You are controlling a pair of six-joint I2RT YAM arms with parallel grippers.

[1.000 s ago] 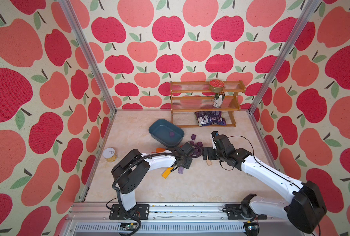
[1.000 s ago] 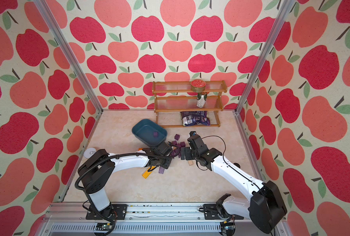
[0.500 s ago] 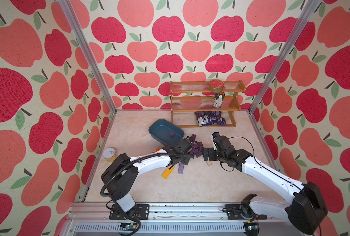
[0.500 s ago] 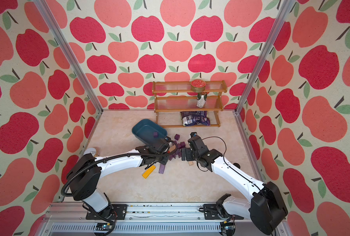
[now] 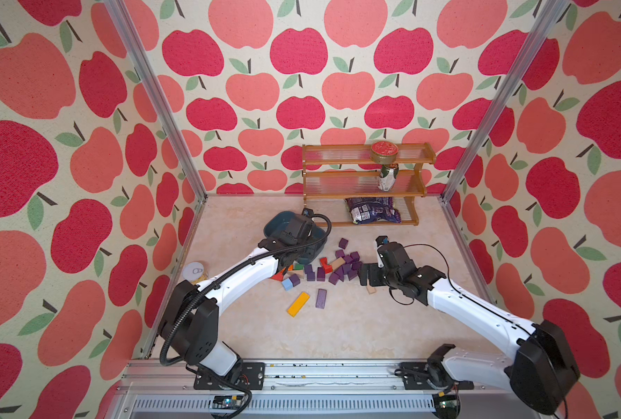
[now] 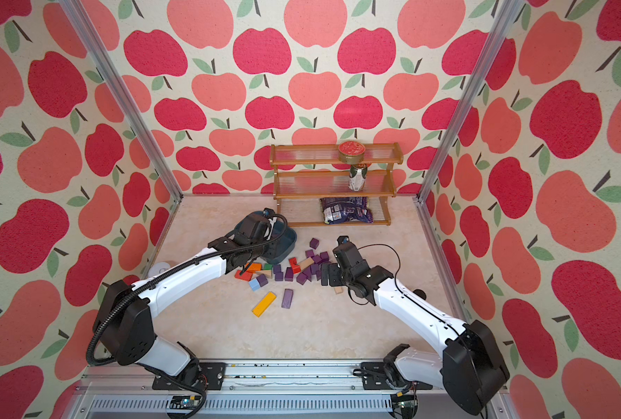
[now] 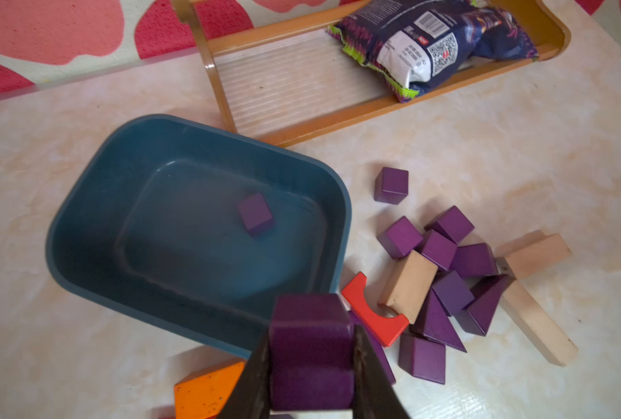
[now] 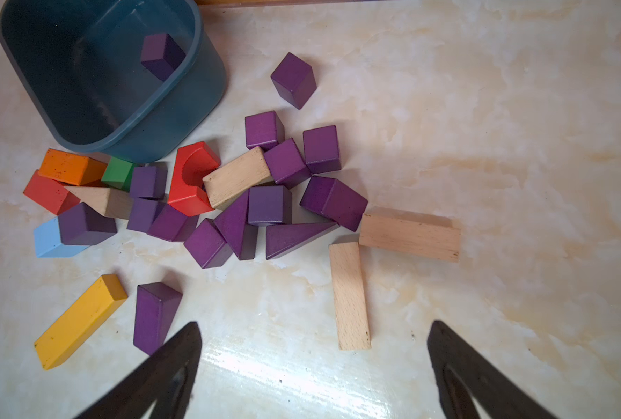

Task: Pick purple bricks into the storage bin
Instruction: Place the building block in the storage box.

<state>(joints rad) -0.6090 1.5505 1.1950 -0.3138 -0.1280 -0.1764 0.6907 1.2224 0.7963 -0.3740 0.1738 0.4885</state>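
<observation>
- Carrying is the step in hand: the left pincer (image 7: 311,366) is clamped tight on one purple brick (image 7: 311,337). It holds the brick above the counter (image 7: 66,344), right at the near rim of the storage bin (image 7: 91,217).
- To do this well, I judge the brick should travel on toward 12 o'clock until it hangs over the bin's hollow. It should then sink low before the jaws part, so it neither clips the rim nor bounces out.
- One purple cube (image 7: 255,214) already lies on the bin floor, apart from the walls, so the release is best made clear of it.
- The held brick looks near-cubic, so it has no long axis to mind, and its flat faces meet the pads squarely.
- In a top view the bin (image 5: 316,250) sits at 11 o'clock from the pile. Its long axis seems to run from 10 to 4 o'clock, though the arm hides much of it.
- The remaining purple bricks (image 5: 347,270) cluster mid-counter.
- A long purple brick (image 5: 321,298) lies alone at 6 o'clock of the pile, with its long axis running from 12 to 6 o'clock. Just beside it a yellow bar (image 5: 298,304) slants toward 1 o'clock.
- The right pincer (image 8: 314,326) waits at 3 o'clock of the pile, spread wide and empty, near a tan block (image 8: 349,295).
</observation>
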